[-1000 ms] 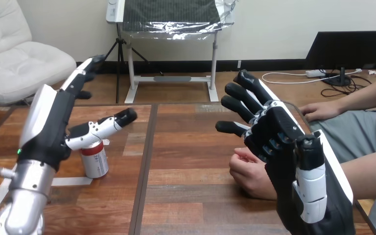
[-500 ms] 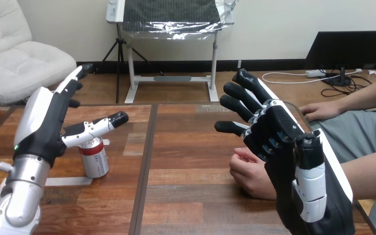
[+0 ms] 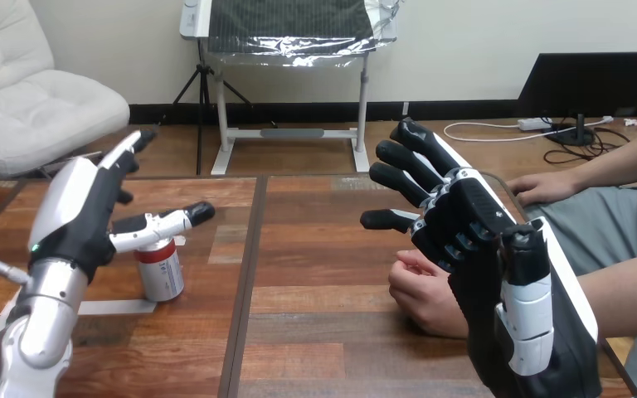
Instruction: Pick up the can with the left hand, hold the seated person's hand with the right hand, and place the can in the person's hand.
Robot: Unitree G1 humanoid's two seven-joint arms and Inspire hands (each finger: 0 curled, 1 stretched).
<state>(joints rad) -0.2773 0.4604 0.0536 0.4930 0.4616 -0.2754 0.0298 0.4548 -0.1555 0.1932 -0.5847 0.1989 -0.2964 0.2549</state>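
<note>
So over the last second your left hand point(image 3: 79, 220) has sunk and slid back toward the view's left, and its thumb now pokes out just over the top of the can point(image 3: 159, 269). It's wide open with straight fingers and hasn't wrapped anything, so I'd say the grab hasn't started. The can stands upright on the table point(image 3: 323, 249), left of the middle seam. Your right hand point(image 3: 481, 240) has barely budged. Its fingers are spread and empty, hovering in front of the person's hand point(image 3: 423, 294), which rests curled on the table, and nothing is gripped there.
</note>
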